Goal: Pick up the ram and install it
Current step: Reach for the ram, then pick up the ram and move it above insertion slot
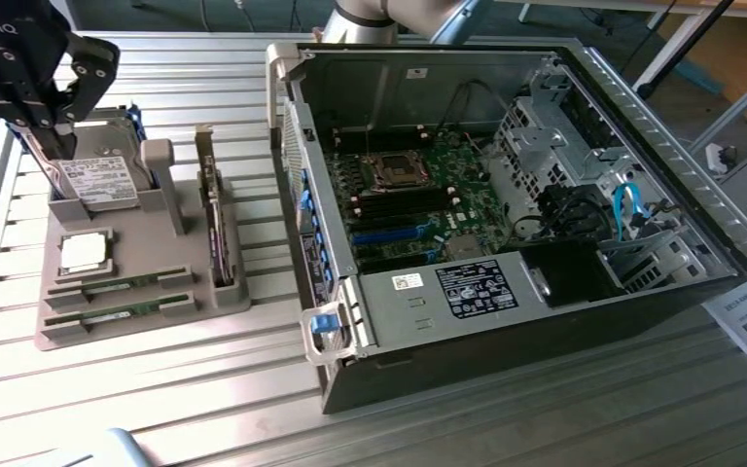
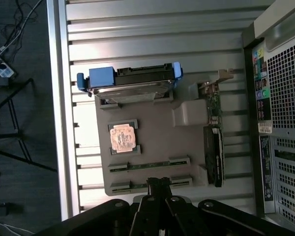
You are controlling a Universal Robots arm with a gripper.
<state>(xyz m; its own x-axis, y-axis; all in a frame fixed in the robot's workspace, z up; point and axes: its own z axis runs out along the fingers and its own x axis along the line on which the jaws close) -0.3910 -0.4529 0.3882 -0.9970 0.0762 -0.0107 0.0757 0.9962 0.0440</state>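
**Two ram sticks in the tray, gripper aloft and empty**

Two of a kind: ram in the inner slot and a second stick in the outer slot. Both on edge at the end of the grey tray toward the exterior view's bottom. Neither touched, neither lifted.

Long axes parallel to each other and to the broad face of the drive. Both set across the tray, roughly from the exterior view's left to its right, and at right angles to the card standing along the tray's right-hand side. CPU flat between drive and ram.

Gripper high over the CPU-and-ram part of the tray, well apart from both sticks. Fingers seemingly pressed together in the wrist view, with nothing pinched. From the gripper to the ram: mainly downward. In the wrist view, fingertips in line with the middle of the second stick, square to its long axis and well above it.

Open case on the exterior view's right, just beside the tray, with the board exposed inside. By this evidence, task at its opening stage: pick-up not yet made, both sticks seated in their slots.
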